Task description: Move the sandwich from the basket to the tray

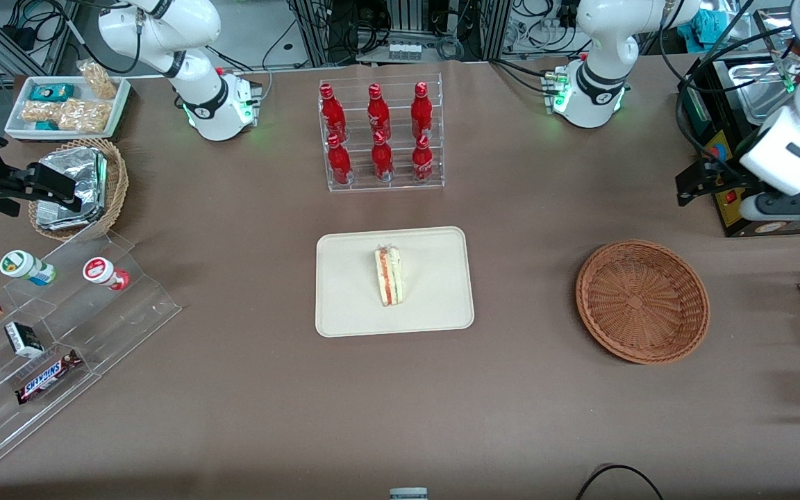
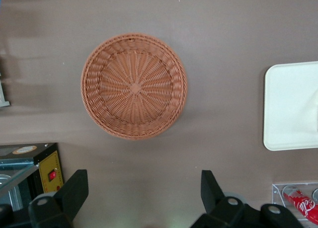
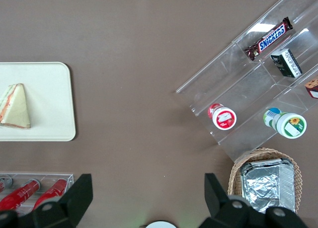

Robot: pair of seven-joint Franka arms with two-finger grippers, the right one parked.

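Cream tray point(image 1: 344, 305): flat on the brown surface point(image 1: 233, 389), mid-table; the landmark for every place below.
Sandwich point(image 1: 389, 276): lying on the tray, near its middle, with bare tray all round it. Long axis runs from the edge nearest the bottle rack toward the edge nearest the front camera; its red-orange and green filling faces up toward that camera.
Wicker basket point(image 1: 643, 301): reddish-brown, well apart from the tray toward the working arm's end of the surface; nothing lies in it.
Hand point(image 2: 144, 188): high above the surface, farther from the front camera than the basket and farther from the tray than the basket is; the wrist view looks straight down on the basket. Fingers spread wide, holding nothing.
Direction from hand to sandwich: sideways past the basket, toward the tray; the working arm is the nearer one.
Bottle rack point(image 1: 380, 132): just past the tray's edge, farther from the front camera, red bottles upright.
Task judgement: the transfer is done; no grasp is called for.
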